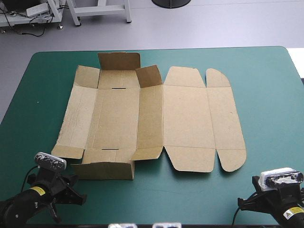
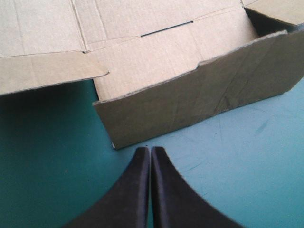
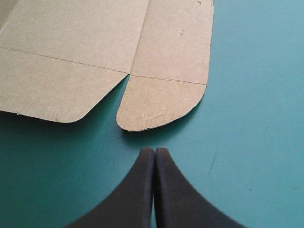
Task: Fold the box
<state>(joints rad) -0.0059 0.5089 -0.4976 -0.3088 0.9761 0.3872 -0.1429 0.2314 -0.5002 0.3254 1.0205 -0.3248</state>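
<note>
The brown box (image 1: 147, 121) lies in the middle of the teal-green surface (image 1: 266, 95), still mostly an open sheet of board. On its left part some walls are already raised. The near wall (image 2: 199, 99) stands up along the edge closest to the robot. A far flap (image 1: 119, 61) stands up at the opposite end, and a smaller corner flap (image 1: 149, 76) beside it is also lifted. A narrow slot (image 2: 166, 28) is cut in the floor of the box behind the near wall. The right part of the box, the lid (image 1: 187, 116) with its side panels, lies flat on the surface.

The left hand (image 2: 150, 149) is low near the front left corner of the surface. Its two black fingers are pressed together into one point and hold nothing. It is just before the near wall and does not touch it.

The right hand (image 3: 155, 150) is near the front right corner, also with fingers pressed together and empty. Just ahead of it lies a rounded flap (image 3: 161, 102) of the lid, flat on the surface, with a small gap between them.
</note>
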